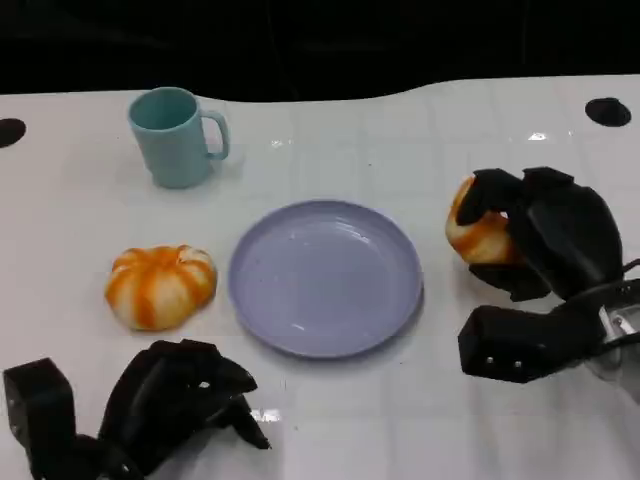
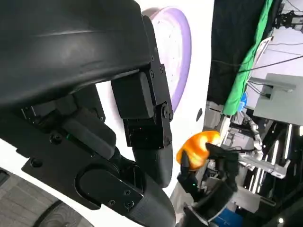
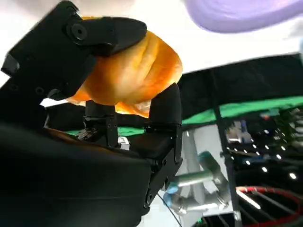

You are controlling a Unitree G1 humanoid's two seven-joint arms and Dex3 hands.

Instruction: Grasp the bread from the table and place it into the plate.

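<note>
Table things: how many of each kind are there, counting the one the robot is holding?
Bread rolls: 2, one lying on the table, one held in the right hand at
Plates: 1, purple
Mugs: 1, teal
Total: 4

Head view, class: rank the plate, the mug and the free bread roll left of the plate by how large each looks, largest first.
1. Plate, clearly the largest.
2 and 3. Bread roll and mug look alike, and the mug stands farther from the camera, so I leave them unranked.
</note>
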